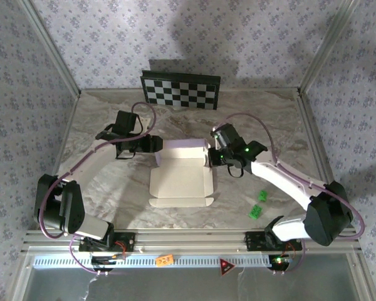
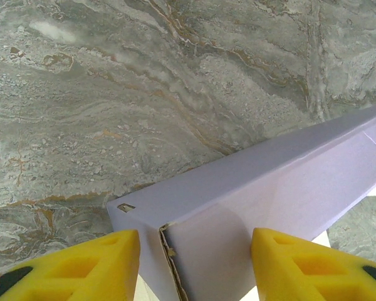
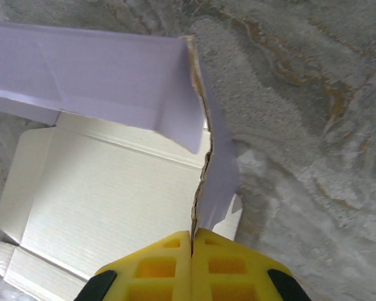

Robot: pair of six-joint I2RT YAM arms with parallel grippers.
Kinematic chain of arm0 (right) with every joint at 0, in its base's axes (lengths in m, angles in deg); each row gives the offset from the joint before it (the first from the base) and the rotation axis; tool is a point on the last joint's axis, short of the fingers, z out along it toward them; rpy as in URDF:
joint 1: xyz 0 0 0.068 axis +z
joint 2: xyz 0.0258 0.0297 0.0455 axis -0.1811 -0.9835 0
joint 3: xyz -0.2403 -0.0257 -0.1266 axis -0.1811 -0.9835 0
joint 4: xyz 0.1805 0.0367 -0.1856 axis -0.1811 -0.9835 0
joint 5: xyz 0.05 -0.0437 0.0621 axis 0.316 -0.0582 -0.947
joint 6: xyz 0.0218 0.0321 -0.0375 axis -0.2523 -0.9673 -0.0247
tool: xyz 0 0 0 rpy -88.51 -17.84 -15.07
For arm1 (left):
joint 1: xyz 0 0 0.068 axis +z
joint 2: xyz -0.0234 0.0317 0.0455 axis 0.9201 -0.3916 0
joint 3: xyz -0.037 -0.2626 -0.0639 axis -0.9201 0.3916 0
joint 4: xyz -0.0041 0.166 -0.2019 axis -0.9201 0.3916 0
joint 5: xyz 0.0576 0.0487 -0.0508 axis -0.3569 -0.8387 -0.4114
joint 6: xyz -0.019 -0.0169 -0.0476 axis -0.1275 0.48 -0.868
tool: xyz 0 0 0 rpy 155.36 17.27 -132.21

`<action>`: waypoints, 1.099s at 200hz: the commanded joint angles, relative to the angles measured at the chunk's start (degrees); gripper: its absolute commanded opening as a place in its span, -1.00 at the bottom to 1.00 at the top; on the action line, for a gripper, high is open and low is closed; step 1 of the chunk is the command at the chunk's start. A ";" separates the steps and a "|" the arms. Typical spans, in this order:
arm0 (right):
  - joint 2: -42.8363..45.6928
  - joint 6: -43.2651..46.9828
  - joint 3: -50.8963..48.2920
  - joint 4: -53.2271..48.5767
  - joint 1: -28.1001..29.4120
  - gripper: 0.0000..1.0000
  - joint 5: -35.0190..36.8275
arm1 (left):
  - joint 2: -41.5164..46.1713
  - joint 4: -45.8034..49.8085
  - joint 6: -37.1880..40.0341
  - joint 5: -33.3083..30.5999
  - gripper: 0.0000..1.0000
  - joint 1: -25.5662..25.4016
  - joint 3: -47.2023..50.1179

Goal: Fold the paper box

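Observation:
The paper box (image 1: 182, 179) lies mid-table, cream-white inside face up, its lavender far wall (image 1: 185, 149) raised. My left gripper (image 1: 156, 145) is at the far-left corner of that wall. In the left wrist view its yellow fingers (image 2: 106, 263) stand apart on either side of the box's lavender corner (image 2: 250, 182), and no squeeze on it shows. My right gripper (image 3: 192, 233) is shut on the torn-looking edge of the upright right-hand side flap (image 3: 216, 169), beside the cream floor (image 3: 113, 188). In the top view it (image 1: 208, 157) sits at the box's far-right corner.
A black-and-white checkerboard panel (image 1: 180, 91) leans against the back wall. Two small green pieces (image 1: 258, 205) lie right of the box. An orange tag (image 1: 165, 258) and a red triangle (image 1: 226, 266) sit on the front rail. Metal frame posts border both sides.

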 commanded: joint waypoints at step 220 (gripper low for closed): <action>-16.78 -8.27 3.20 22.92 0.62 -1.00 -7.22 | 13.33 8.98 -8.49 8.40 0.04 -7.04 9.72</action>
